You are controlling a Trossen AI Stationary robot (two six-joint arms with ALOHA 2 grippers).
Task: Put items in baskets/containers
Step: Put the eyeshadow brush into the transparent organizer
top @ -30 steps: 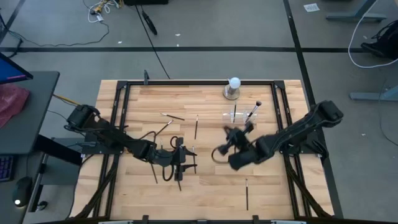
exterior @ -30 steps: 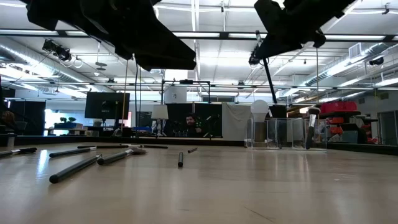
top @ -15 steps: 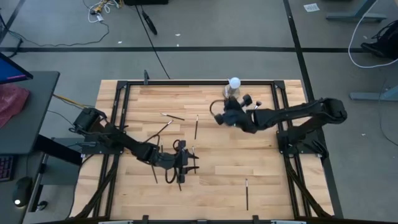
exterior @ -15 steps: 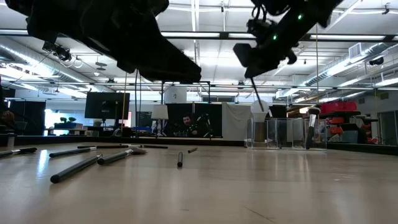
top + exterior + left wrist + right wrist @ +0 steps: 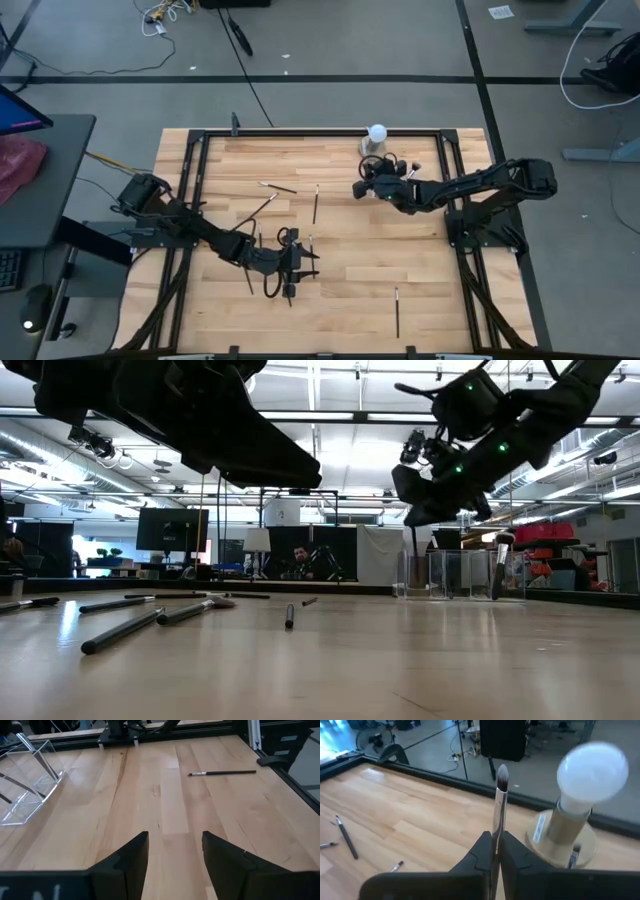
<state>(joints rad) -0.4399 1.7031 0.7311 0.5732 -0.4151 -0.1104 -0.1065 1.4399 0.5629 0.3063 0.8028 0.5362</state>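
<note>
My right claw (image 5: 495,842) clenched on a brush (image 5: 499,802) near the surface's (image 5: 350,245) far edge beside the bulb (image 5: 376,133), left claw (image 5: 174,851) released over bare wood

Tray (image 5: 392,185): on the bench (image 5: 340,290), near its back right, brushes standing in it.
Ball (image 5: 376,133): just behind the tray.
Loose brushes (image 5: 315,203): left and middle.
One brush (image 5: 396,311): front, alone.

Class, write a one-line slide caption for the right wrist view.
Right gripper shut on a makeup brush, beside the white bulb.
</note>
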